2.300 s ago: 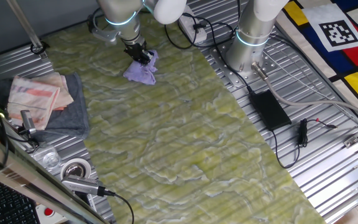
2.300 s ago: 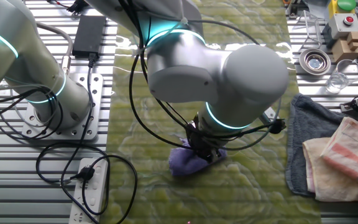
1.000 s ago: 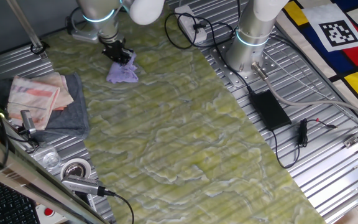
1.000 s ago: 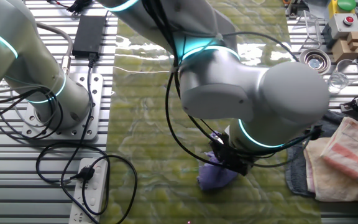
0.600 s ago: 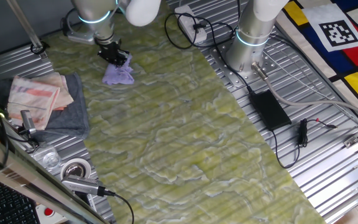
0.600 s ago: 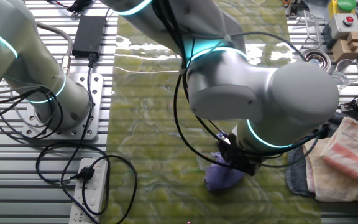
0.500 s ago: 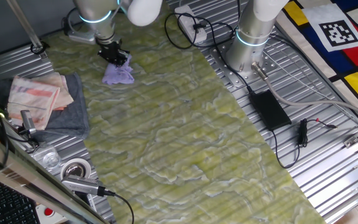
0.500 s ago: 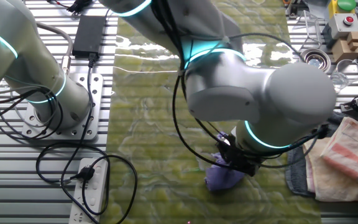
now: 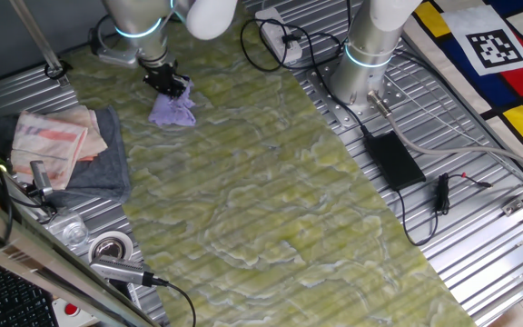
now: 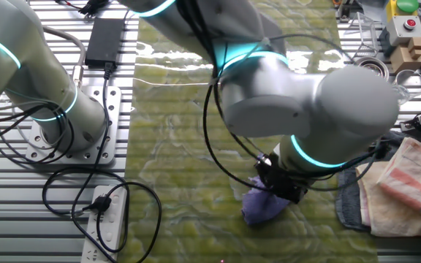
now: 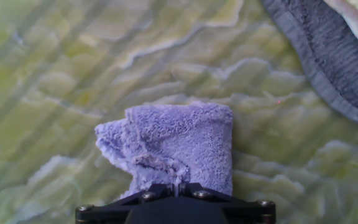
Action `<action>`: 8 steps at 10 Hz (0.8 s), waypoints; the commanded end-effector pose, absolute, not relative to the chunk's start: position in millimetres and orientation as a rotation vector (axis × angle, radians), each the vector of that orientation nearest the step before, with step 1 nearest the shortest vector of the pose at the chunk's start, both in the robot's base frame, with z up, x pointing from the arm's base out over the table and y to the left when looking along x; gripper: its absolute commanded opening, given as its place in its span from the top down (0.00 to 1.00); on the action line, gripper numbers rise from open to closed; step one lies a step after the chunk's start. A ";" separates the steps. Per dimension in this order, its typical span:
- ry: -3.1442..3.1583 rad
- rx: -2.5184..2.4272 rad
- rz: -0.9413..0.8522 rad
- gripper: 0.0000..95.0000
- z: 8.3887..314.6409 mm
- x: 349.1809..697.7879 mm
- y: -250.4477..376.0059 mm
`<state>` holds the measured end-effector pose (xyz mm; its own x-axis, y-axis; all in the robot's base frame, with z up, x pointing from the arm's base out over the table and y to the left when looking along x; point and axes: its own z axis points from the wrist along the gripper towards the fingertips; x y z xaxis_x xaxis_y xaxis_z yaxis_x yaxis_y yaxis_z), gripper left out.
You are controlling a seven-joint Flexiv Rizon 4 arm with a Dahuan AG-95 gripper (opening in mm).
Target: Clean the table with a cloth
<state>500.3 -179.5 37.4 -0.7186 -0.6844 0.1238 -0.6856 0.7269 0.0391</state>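
Hand (image 9: 168,84) at the far corner of the yellow-green marbled worktop (image 9: 271,200), black fingers pointing down, clamped on the bunched top of a small lilac terry cloth (image 9: 172,110). In the hand view the cloth (image 11: 173,146) spreads out ahead of the black finger mount as a folded, fuzzy pad lying flat on the veined covering (image 11: 55,68), its gathered end running in under the mount. The fingertips themselves are hidden there. In the other fixed view the hand (image 10: 278,186) sits beneath the grey wrist with its teal light ring, and the cloth (image 10: 263,207) pokes out below it against the worktop (image 10: 181,146).

Beside the hand, towards the worktop's long edge: a folded dark grey towel (image 9: 107,163), its hemmed corner showing at the upper right of the hand view (image 11: 328,56). On top of that towel lies a folded cream and pink striped towel (image 9: 54,136). The grey towel is near the lilac cloth but not touching it.

Well away from the hand, on the ribbed metal along the worktop's other long side: the silver arm base (image 9: 366,64), a black power brick (image 9: 392,160) with its cable, and a white power strip (image 9: 280,36).
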 end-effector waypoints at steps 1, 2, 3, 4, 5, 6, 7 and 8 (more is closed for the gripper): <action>-2.827 1.009 0.025 1.00 38.0 500.1 -178.1; -2.859 0.921 0.005 1.00 38.0 500.1 -178.1; -2.872 0.875 -0.001 1.00 38.0 500.1 -178.1; -2.875 0.866 0.012 1.00 38.0 500.1 -178.1; -2.877 0.872 0.016 1.00 38.0 500.1 -178.1; -2.886 0.928 0.023 1.00 38.0 500.1 -178.1; -2.885 0.974 0.029 1.00 38.0 500.1 -178.1; -2.878 1.032 0.031 1.00 38.0 500.1 -178.1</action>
